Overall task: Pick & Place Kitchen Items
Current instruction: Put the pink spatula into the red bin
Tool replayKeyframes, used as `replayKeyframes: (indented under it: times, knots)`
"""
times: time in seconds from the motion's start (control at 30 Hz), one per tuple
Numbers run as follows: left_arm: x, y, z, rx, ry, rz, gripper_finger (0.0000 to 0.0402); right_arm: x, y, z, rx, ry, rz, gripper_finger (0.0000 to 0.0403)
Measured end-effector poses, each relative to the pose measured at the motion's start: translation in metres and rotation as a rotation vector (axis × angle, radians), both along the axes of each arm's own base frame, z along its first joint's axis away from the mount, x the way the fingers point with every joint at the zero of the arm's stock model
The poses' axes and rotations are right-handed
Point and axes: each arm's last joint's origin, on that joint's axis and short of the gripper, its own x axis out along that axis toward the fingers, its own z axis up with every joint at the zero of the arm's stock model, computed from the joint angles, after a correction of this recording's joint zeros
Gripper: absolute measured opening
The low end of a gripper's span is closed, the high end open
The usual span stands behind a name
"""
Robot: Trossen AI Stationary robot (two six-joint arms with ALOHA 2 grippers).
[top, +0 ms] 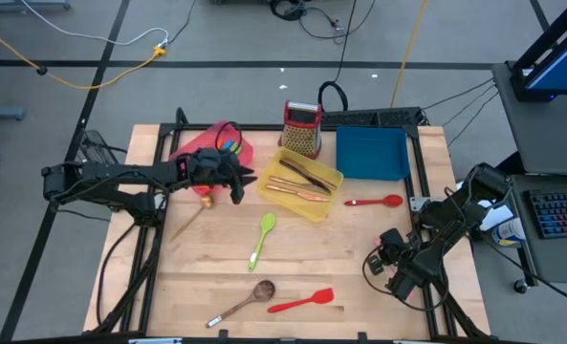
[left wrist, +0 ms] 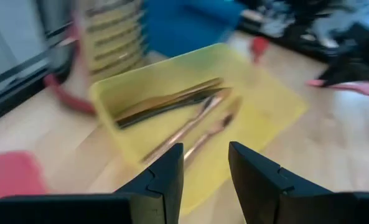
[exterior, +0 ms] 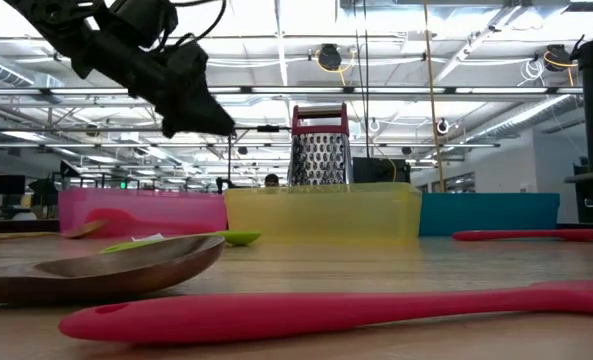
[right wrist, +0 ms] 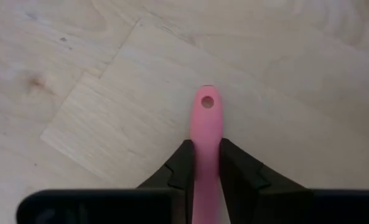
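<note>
My left gripper [top: 243, 183] is open and empty, raised above the table between the pink tray [top: 216, 143] and the yellow tray [top: 302, 183]. In the left wrist view its fingers [left wrist: 172, 168] face the yellow tray [left wrist: 259, 93], which holds copper cutlery [left wrist: 190, 124] and a black knife [left wrist: 153, 112]. In the low view it hangs high [exterior: 211, 120]. My right gripper [top: 371, 263] is near the table's right edge, shut on a pink utensil [right wrist: 206, 118]. A green spoon [top: 262, 239], a red spoon [top: 374, 202], a brownish spoon [top: 245, 301] and a red spatula [top: 302, 302] lie flat on the table. My right gripper pinches the pink utensil's handle [right wrist: 206, 149] between its two fingers, near the end with the hanging hole. The handle runs along the fingers, and its holed tip [right wrist: 206, 101] sticks out past them over the wooden table. The rest of the utensil is hidden behind the gripper.
A blue tray [top: 371, 153] and a red-topped box grater [top: 301, 127] stand at the table's far side. A wooden-handled utensil [top: 192, 215] lies near the left arm. Bare wood shows in the table's middle [top: 321, 253].
</note>
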Motion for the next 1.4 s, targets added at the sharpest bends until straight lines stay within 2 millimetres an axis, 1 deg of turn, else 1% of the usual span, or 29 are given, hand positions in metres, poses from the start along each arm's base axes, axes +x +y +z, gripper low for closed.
replayKeyframes:
  times: [0.2, 0.33, 0.5, 0.7, 0.97, 1.13, 1.4]
  knots:
    - [0.007, -0.015, 0.008, 0.066, -0.080, -0.099, 0.0134, 0.011, 0.011, 0.009, -0.017, -0.087, 0.066, 0.0046]
    - [0.010, -0.025, 0.010, 0.096, -0.091, -0.151, 0.0134, 0.020, 0.015, 0.008, 0.003, -0.158, 0.111, 0.0043]
    - [0.010, -0.032, 0.008, 0.095, -0.080, -0.179, 0.0134, 0.030, 0.013, 0.004, -0.015, -0.207, 0.224, 0.0041]
    - [0.011, -0.034, 0.008, 0.097, -0.077, -0.190, 0.0134, 0.043, 0.008, 0.005, -0.051, -0.191, 0.291, 0.0038]
    - [0.011, -0.038, 0.008, 0.088, -0.073, -0.205, 0.0134, 0.058, 0.010, 0.007, -0.035, -0.206, 0.410, 0.0038]
    - [0.011, -0.040, 0.006, 0.085, -0.059, -0.214, 0.0134, 0.062, 0.013, 0.008, -0.017, -0.202, 0.480, 0.0038]
    - [0.010, -0.041, 0.003, 0.076, -0.028, -0.216, 0.0134, 0.062, 0.016, 0.008, 0.023, -0.174, 0.540, 0.0039]
